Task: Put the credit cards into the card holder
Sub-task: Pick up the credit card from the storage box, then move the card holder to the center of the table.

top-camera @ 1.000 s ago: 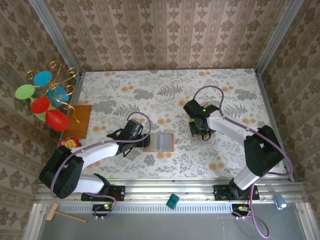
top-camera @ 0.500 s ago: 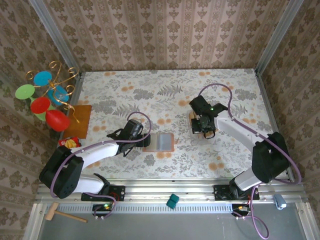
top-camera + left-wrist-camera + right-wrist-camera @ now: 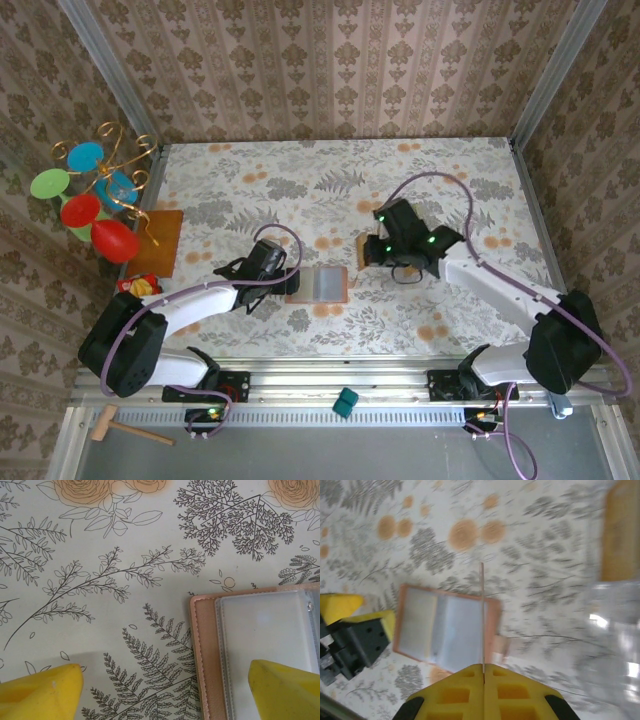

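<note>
The card holder [image 3: 320, 284] lies open flat on the floral table, with clear sleeves over its tan inner face [image 3: 205, 655]. My left gripper [image 3: 284, 276] is open and straddles the holder's left edge; one yellow fingertip [image 3: 287, 690] is over the sleeve, the other [image 3: 42, 695] over bare table. My right gripper [image 3: 369, 250] is shut on one tan credit card [image 3: 363, 250], just right of the holder. In the right wrist view the card [image 3: 482, 610] shows edge-on as a thin line rising from the closed fingers [image 3: 455, 695] over the holder [image 3: 445, 627]. A blurred tan card-like shape [image 3: 620, 530] lies further right.
An orange-brown board [image 3: 158, 240] with a gold wire stand of coloured discs [image 3: 95, 195] stands at the table's left edge, with a small red-yellow object [image 3: 140, 285] near it. Patterned walls close in three sides. A blurred clear shape [image 3: 615, 630] sits right of the right gripper.
My right gripper has swung left with the card, from over the table's right half to just beside the holder. The left arm and the holder have stayed still.
</note>
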{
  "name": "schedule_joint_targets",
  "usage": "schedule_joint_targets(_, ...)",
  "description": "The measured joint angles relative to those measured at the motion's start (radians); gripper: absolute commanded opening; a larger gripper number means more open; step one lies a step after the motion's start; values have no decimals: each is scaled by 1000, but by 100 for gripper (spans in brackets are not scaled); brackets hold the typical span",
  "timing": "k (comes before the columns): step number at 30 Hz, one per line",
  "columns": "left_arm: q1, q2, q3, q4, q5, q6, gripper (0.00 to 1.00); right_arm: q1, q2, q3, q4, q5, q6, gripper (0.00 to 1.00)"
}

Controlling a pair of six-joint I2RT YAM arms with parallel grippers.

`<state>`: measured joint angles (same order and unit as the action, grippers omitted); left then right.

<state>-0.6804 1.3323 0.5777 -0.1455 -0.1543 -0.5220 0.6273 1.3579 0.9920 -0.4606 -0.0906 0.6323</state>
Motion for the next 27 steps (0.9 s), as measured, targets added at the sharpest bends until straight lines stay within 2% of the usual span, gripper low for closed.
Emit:
schedule_joint_targets(5, 0, 0, 6, -23, -8, 0, 87, 164, 141, -19, 177, 18, 99, 0)
schedule_joint_targets(11, 0, 0, 24, -42, -23, 0, 87, 261, 273, -19, 290, 96, 175, 0)
schedule_joint_targets(19, 0, -6, 26, -53, -32, 0, 87, 286, 300, -19, 332, 195, 222, 0)
schedule_joint_targets(27, 0, -6, 26, -53, -34, 0, 87, 286, 301, -19, 330, 234, 239, 0)
